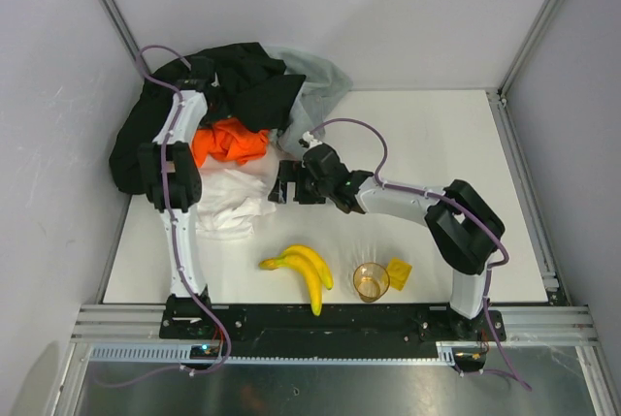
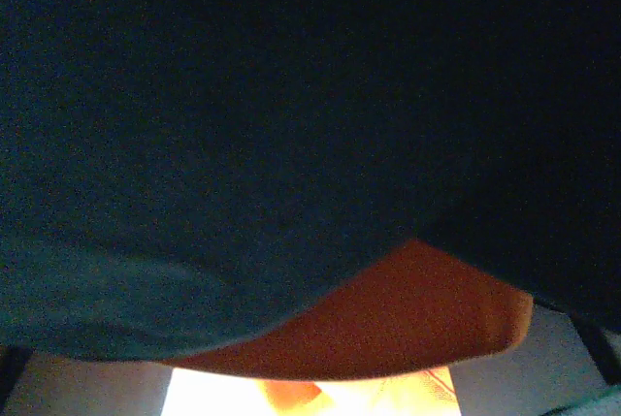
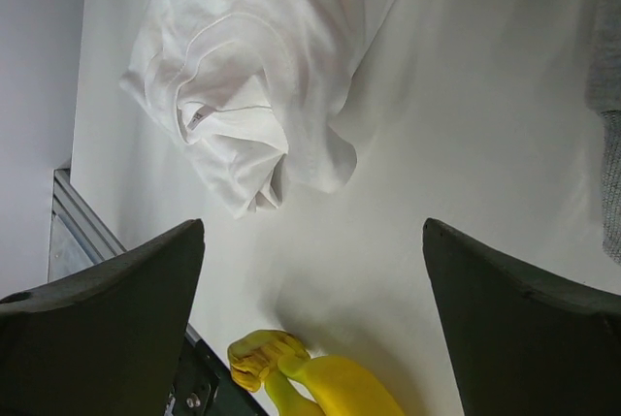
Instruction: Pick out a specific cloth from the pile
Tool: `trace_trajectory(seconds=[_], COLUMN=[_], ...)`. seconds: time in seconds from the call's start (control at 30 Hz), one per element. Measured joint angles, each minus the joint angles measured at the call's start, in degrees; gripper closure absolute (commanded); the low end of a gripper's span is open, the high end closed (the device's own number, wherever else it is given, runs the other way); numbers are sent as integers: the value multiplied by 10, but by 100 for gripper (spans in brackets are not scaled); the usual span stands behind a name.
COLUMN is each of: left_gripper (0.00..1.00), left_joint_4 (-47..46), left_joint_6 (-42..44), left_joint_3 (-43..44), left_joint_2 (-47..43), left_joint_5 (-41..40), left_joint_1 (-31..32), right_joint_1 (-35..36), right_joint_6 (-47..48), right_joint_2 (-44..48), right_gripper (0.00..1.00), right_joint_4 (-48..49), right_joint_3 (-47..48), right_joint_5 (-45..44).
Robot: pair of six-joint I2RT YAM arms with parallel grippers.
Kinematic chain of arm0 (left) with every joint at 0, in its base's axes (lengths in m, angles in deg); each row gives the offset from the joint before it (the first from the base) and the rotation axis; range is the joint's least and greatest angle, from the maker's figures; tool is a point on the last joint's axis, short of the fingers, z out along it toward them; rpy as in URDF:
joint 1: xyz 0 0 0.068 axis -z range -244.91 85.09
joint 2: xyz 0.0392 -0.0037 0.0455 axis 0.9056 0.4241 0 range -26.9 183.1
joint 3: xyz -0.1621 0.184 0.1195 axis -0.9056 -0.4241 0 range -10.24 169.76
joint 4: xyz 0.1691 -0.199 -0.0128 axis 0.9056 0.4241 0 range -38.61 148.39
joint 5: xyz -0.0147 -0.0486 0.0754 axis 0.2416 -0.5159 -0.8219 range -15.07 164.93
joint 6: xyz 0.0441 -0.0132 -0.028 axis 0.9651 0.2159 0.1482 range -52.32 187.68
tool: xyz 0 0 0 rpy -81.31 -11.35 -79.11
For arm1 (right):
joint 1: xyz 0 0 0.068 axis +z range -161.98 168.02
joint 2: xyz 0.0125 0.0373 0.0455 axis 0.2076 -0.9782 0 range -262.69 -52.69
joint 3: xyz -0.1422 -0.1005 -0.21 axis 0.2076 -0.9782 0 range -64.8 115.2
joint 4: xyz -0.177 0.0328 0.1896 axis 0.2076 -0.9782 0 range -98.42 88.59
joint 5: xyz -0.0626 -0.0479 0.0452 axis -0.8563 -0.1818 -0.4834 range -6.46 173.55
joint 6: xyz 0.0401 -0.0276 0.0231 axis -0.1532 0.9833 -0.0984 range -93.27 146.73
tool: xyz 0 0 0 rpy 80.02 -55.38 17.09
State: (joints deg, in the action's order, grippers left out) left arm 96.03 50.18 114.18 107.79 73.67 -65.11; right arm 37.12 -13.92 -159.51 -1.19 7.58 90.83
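The flat white table (image 1: 456,164) carries everything, with the pile heaped in its far left corner. The large black garment (image 1: 257,86) is the biggest piece there, spilling against the left wall and draped over the end of the left arm (image 1: 179,183). It fills nearly the whole left wrist view (image 2: 291,96), so the left gripper is buried beneath it and I cannot tell whether its fingers are apart or together. The light grey cloth (image 1: 320,81) hangs out from under the black fabric on the pile's right side, and its edge shows at the right border of the right wrist view (image 3: 609,144). The crumpled thin white cloth (image 1: 233,201) lies on the table on the near side of the heap, touching the bright orange cloth (image 1: 231,143) behind it and partly crossed by the left arm in the top view. The orange cloth sits bunched between the white one and the black garment, with black fabric overhanging it (image 2: 408,319). The right gripper (image 1: 283,185) hovers just beside the white cloth's right edge with its fingers spread wide (image 3: 312,232) and nothing between them, the cloth (image 3: 243,57) lying ahead of it. Nearer the arm bases lie a bunch of yellow bananas (image 1: 309,269), then a small amber glass cup (image 1: 370,281), with a little yellow square piece (image 1: 398,272) just beside the cup.
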Motion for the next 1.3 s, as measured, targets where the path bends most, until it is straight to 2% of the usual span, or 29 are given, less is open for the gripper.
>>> trace_trajectory(seconds=[0.13, 0.23, 0.5, 0.63, 0.73, 0.9, 1.3], left_gripper=[0, 0, 0, 0, 0, 0, 0], left_joint_4=[-5, -5, -91, -122, -127, -128, -141], left_joint_6=[0, -1, -5, -5, -7, -7, -7], left_joint_3=[-72, -156, -470, -614, -698, -758, -765], left_joint_2=[-66, -153, -529, -686, -766, -820, -822], left_joint_5=[-12, -19, -5, 21, 40, 51, 57], left_joint_1=[8, 14, 23, 23, 23, 23, 23], right_joint_1=[6, 10, 21, 29, 35, 42, 44], right_joint_6=[2, 3, 6, 7, 9, 9, -5], right_joint_2=[4, 6, 13, 19, 25, 28, 25], right_gripper=[1, 1, 1, 1, 1, 1, 1], right_joint_4=[0, -4, -33, -43, -49, -51, -35], right_joint_3=[0, 0, 0, -1, -1, -1, -1], right_joint_5=[-5, -8, -20, -26, -28, -30, -4])
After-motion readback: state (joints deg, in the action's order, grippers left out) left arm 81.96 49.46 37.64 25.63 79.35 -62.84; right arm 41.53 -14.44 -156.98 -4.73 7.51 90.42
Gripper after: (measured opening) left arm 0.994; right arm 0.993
